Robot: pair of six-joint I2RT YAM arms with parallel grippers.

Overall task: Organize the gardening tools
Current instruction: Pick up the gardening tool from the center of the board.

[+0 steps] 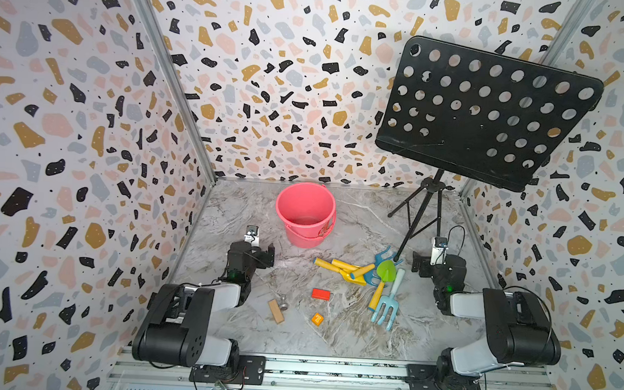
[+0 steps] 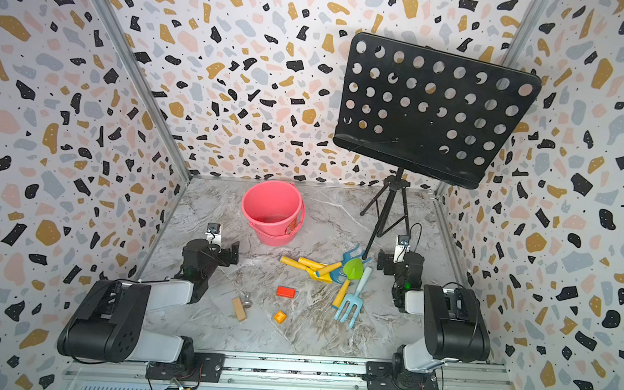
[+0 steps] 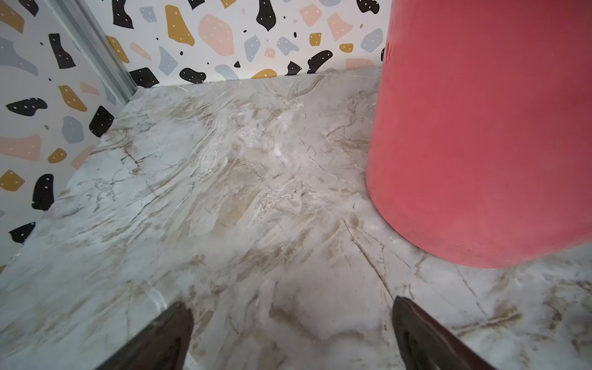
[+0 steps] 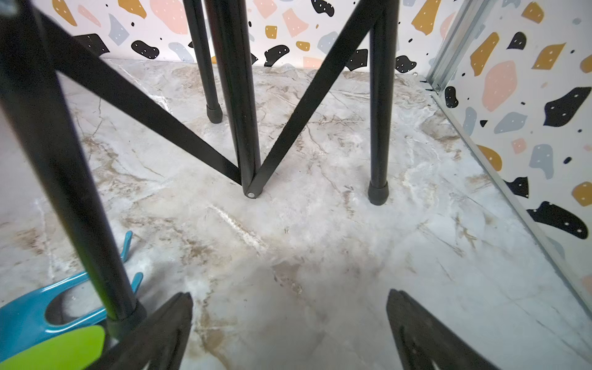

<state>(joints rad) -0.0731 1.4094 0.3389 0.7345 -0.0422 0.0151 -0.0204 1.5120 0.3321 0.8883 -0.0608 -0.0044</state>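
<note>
While both arms sit folded, left gripper (image 3: 290,302): spread, empty, over tabletop (image 3: 224,192) beside pink bucket (image 3: 480,128).
Right gripper (image 4: 288,293): spread, empty, beside stand leg (image 4: 80,192).
Gardening tools (image 1: 386,270): heaped on tabletop just beside right gripper, outside bucket.

Five gardening tools (image 1: 386,270), three small blocks (image 1: 320,294), one pink bucket (image 1: 313,237), one metal knob (image 1: 282,301), one music stand (image 1: 486,113).

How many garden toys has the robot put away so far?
None yet. The pink bucket looks empty. The left gripper and right gripper are open, holding nothing. All the gardening tools, including the green trowel and light-blue fork, lie on the table.
</note>
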